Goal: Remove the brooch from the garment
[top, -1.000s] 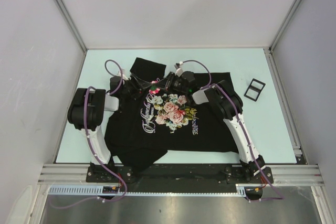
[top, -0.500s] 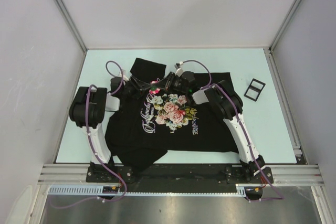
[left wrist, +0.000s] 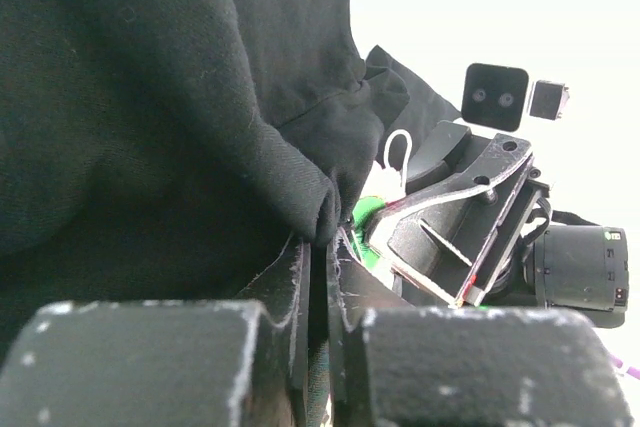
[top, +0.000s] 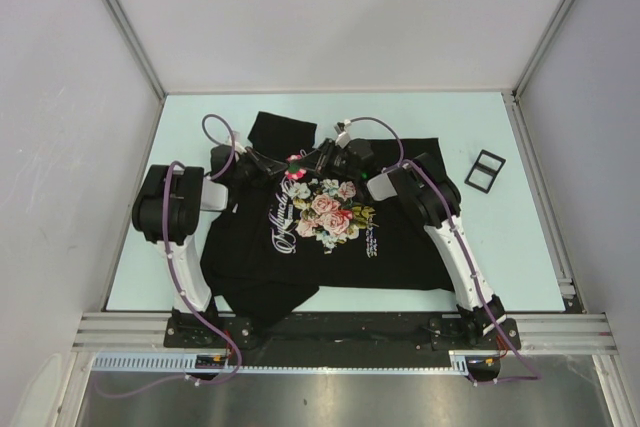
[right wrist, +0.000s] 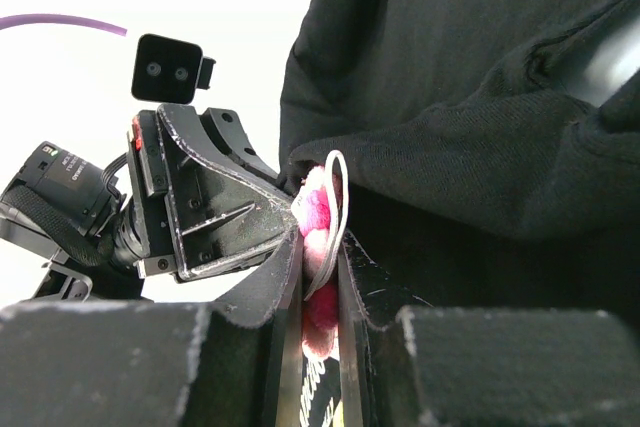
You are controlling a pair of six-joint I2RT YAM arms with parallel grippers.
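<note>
Gripping the brooch (right wrist: 318, 212), the right fingers (right wrist: 282, 297) are closed on it while the left fingers (left wrist: 295, 292) pinch a shirt (left wrist: 150, 97) fold; the next move is probably a steady pull apart.

We saw bright, even overhead light; both wrist views blew out to white behind, with soft, blurred foregrounds.

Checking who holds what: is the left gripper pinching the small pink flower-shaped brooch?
No, the left gripper is shut on a fold of the black T-shirt.
</note>
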